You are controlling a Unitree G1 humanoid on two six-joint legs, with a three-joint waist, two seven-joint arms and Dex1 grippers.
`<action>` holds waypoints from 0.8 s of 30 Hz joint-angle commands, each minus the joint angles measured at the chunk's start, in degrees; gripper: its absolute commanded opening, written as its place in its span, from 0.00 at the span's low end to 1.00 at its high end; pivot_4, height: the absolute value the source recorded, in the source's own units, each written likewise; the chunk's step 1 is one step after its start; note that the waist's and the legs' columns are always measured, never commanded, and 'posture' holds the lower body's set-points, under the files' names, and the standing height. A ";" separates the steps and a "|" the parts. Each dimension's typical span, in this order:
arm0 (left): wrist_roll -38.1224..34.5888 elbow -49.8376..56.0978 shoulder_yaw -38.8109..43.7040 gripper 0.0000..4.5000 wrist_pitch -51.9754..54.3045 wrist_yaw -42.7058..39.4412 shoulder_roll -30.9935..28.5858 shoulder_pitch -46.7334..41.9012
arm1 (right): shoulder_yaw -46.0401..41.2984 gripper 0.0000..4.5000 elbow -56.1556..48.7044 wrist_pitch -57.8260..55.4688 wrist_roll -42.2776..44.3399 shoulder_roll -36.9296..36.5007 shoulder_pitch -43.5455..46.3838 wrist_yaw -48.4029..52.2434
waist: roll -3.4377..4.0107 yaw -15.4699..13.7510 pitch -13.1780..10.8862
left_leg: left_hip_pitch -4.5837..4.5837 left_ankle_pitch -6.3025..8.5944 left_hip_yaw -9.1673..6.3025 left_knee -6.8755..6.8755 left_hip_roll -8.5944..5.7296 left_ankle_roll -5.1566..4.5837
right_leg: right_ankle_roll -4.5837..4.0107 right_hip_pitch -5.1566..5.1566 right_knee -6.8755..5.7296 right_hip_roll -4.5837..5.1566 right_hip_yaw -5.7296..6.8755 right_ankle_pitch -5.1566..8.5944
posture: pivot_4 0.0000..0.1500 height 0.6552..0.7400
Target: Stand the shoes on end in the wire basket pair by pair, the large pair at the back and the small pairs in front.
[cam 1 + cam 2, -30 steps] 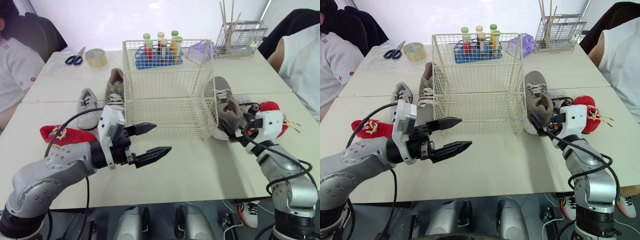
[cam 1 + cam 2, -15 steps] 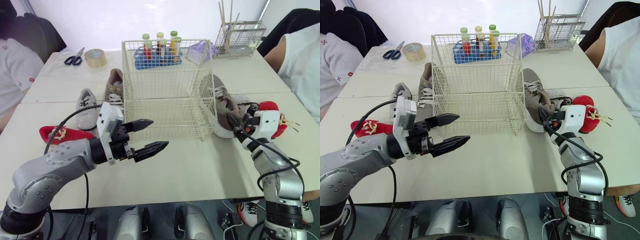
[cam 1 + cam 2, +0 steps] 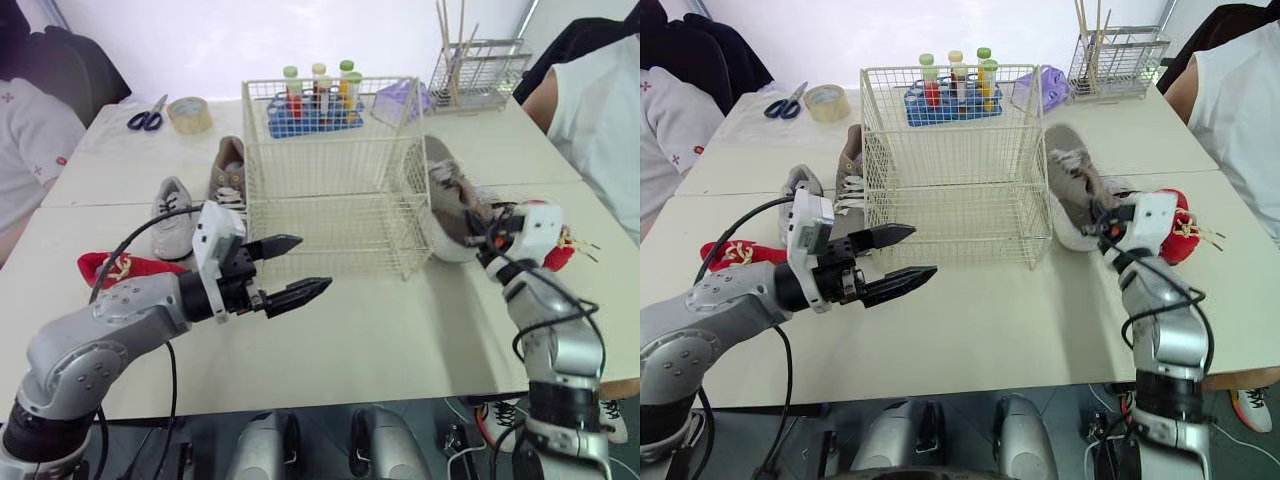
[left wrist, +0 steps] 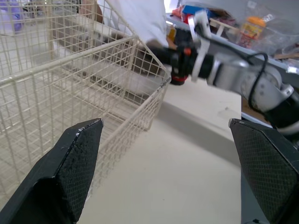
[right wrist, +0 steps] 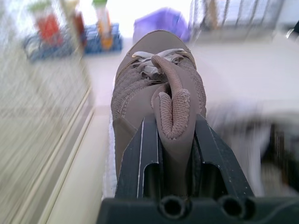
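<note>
At the far left of the pale tabletop [image 3: 400, 330], a flat red fabric shoe with yellow laces [image 3: 112, 268]. Just beyond it, a small grey-and-white sneaker [image 3: 173, 215], sole down. Next to that, a large taupe lace-up sneaker [image 3: 230, 172], close against the left wall of the cream wire basket [image 3: 335, 230].

In front of these shoes, over the table, the left gripper [image 3: 314, 263]: black fingers spread wide apart, nothing between them, tips aimed toward the basket's near right corner.

At centre, the basket itself, upright, with every shoe outside it. Behind it, a blue rack of capped tubes [image 3: 318, 108]. Farther left at the back, blue-handled scissors [image 3: 147, 117] and a roll of tape [image 3: 190, 113].

Just beside the basket's right wall, a second large taupe sneaker [image 3: 447, 195], tilted, toe pointing away from the robot. Clenched on its padded heel collar, the right gripper [image 5: 175, 140], one black finger [image 5: 140, 154] pressed on either side.

Close behind that gripper's white housing, a second red shoe [image 3: 1181, 238], partly hidden.
</note>
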State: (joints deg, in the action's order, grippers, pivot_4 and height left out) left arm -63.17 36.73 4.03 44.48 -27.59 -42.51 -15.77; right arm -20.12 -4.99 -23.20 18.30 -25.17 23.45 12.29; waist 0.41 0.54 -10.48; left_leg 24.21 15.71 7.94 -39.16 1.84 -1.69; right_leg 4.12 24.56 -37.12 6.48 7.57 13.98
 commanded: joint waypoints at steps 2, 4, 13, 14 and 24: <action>0.50 -1.18 0.30 1.00 -0.01 -2.93 0.09 -1.95 | -5.35 0.04 -4.42 4.54 1.23 -4.38 9.10 -1.93 | 0.00 -0.02 0.00 | 0.02 0.00 -0.01 0.01 0.01 0.00 | 0.02 0.01 0.01 0.00 0.01 0.01 | 1.00 1.00; 0.34 -1.89 0.34 1.00 0.22 -3.57 0.34 -2.69 | -5.23 0.04 -4.44 4.70 1.58 -5.84 12.24 -1.49 | 0.00 0.11 0.00 | 0.03 0.00 -0.01 0.01 0.02 0.00 | 0.05 0.01 0.03 -0.01 0.02 0.03 | 1.00 1.00; -5.37 -3.79 8.58 1.00 2.67 -3.18 -2.58 -2.66 | 2.80 0.04 13.97 7.39 9.47 -15.30 44.89 26.13 | 0.28 0.86 -0.19 | -0.01 -0.01 0.11 0.09 0.09 0.00 | 0.04 0.12 -0.02 -0.07 -0.12 0.02 | 1.00 1.00; -5.77 -3.37 10.06 1.00 3.07 -2.16 -3.39 -2.04 | 3.86 0.04 18.09 8.59 10.27 -14.87 49.59 30.96 | 0.29 0.99 -0.20 | 0.00 -0.01 0.13 0.10 0.11 0.00 | 0.04 0.16 -0.03 -0.10 -0.16 0.02 | 1.00 1.00; -27.08 4.35 38.12 1.00 5.19 12.91 -12.89 14.67 | 9.00 0.04 41.88 14.86 16.15 -5.12 69.15 67.16 | -0.04 0.82 -0.23 | 0.06 0.11 0.11 -0.01 0.00 -0.20 | 0.04 0.04 0.07 0.28 -0.13 0.01 | 1.00 1.00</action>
State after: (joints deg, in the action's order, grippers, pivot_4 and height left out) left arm -86.04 39.04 37.26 49.83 -17.44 -54.53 -2.28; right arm -9.35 35.77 -9.51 32.00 -29.91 89.02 75.12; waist 0.37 1.36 -10.71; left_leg 24.27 15.84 8.05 -39.18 1.83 -1.92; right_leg 4.16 24.60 -37.05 6.78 7.44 13.99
